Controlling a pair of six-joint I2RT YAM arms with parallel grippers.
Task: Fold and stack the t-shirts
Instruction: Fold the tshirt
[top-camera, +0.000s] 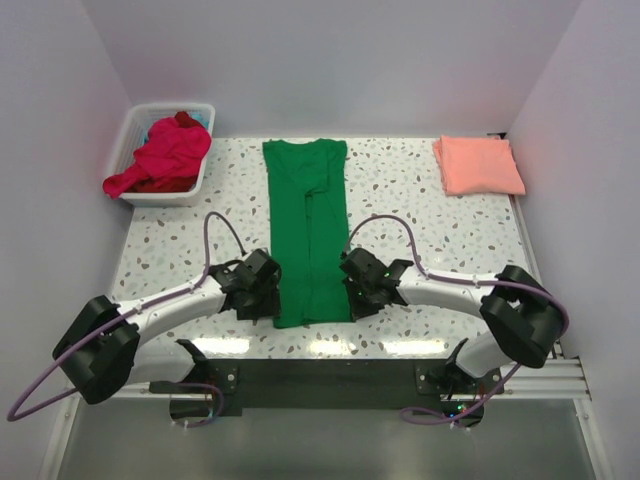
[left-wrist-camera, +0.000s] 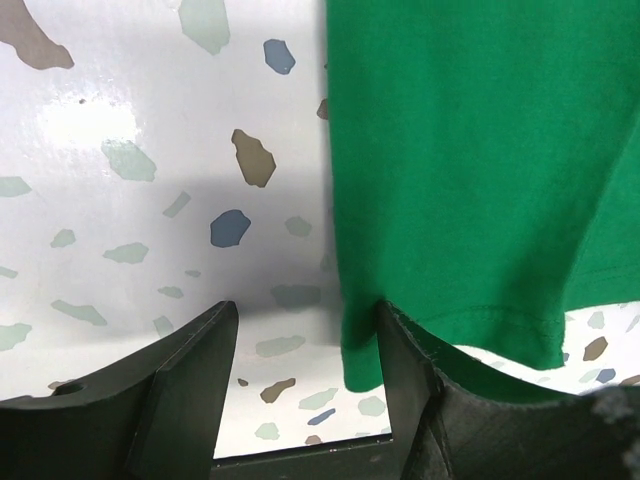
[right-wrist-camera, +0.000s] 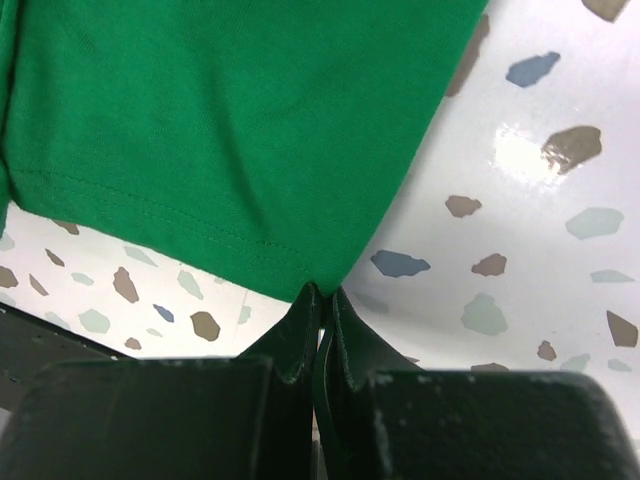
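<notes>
A bright green t-shirt (top-camera: 308, 230) lies folded into a long strip down the middle of the table, hem nearest the arms. My left gripper (top-camera: 268, 300) is open at the hem's left corner; in the left wrist view (left-wrist-camera: 305, 330) the green corner (left-wrist-camera: 365, 350) sits between the jaws against the right finger. My right gripper (top-camera: 352, 297) is shut on the hem's right corner (right-wrist-camera: 330, 270). A salmon-pink t-shirt (top-camera: 478, 165) lies folded at the back right. Red and magenta t-shirts (top-camera: 165, 155) are heaped in the basket.
A white plastic basket (top-camera: 200, 175) stands at the back left corner of the speckled table (top-camera: 430, 230). Walls close in the left, back and right sides. A black rail runs along the near edge by the arm bases.
</notes>
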